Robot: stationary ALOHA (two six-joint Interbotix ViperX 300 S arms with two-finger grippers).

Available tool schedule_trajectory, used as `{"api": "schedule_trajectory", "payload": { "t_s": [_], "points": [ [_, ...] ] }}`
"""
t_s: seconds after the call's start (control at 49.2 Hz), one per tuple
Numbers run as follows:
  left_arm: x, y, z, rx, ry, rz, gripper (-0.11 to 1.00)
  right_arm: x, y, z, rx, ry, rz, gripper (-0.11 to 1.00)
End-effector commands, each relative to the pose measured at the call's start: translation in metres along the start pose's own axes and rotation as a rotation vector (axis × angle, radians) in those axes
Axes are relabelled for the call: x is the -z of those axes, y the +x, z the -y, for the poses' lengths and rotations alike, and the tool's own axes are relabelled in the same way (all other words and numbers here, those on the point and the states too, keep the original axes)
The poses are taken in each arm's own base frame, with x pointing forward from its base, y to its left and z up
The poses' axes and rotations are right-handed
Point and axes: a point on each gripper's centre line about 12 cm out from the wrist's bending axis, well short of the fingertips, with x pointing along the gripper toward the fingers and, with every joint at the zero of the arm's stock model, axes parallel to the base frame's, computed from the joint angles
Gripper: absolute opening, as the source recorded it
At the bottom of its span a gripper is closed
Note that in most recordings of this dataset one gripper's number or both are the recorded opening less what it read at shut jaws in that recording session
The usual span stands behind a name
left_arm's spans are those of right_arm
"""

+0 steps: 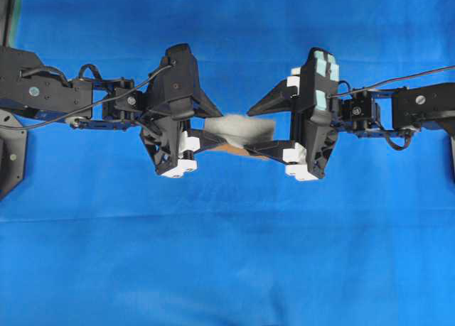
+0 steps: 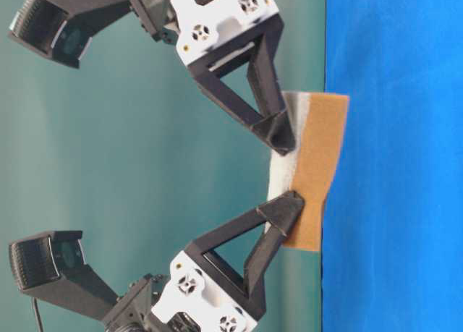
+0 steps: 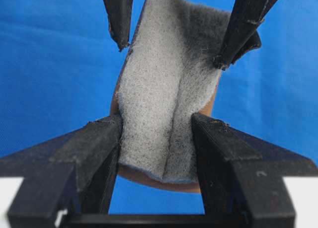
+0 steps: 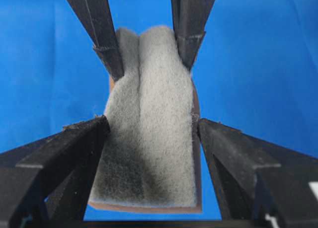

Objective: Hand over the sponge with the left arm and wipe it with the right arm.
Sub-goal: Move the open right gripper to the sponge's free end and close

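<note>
Found the sponge [image 1: 238, 129] up off the blue cloth [image 1: 227, 269], hanging right in the middle between the two grippers, fuzzy grey side up and tan base down. Kinda bent along its length, with a crease down the grey top in both wrist views.

On to the left gripper [image 1: 213, 129]: clamped on the sponge's left end, fingers part-way closed and squeezing it from both sides. Pretty obvious in the right wrist view, where that far end gets pinched narrow and folded between the two fingertips [image 4: 112, 59].

Then the right gripper [image 1: 250, 131], the one with the pale teal patches [image 1: 323, 77] on the housing: fingers spread wide, straddling the other end of the sponge, one along each long edge. Looks like just brushing the edges, no squashing there, since that end lies flat and full width between the fingers [image 4: 84, 138]. Can't say for sure whether touching or a hair off.

Both arms reaching in on a downward slant from opposite sides, left arm [image 1: 50, 91] from the left edge of the overhead view, right arm [image 1: 419, 106] from the right, grippers nose to nose.
</note>
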Motion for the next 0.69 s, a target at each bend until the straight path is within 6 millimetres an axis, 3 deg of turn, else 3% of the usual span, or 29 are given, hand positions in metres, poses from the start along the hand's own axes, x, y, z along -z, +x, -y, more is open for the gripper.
{"api": "schedule_trajectory", "payload": {
  "t_s": [0.0, 0.163, 0.67],
  "points": [
    [-0.009, -0.004, 0.000, 0.001, -0.003, 0.034, 0.40, -0.011, -0.001, -0.002, -0.004, -0.001, 0.026, 0.73],
    [-0.009, -0.004, 0.000, 0.001, -0.005, 0.034, 0.33, -0.011, 0.000, -0.002, -0.004, -0.002, 0.024, 0.73],
    [-0.009, -0.004, 0.000, 0.001, -0.006, 0.034, 0.33, 0.001, 0.018, -0.003, -0.001, -0.004, -0.050, 0.73]
  ]
}}
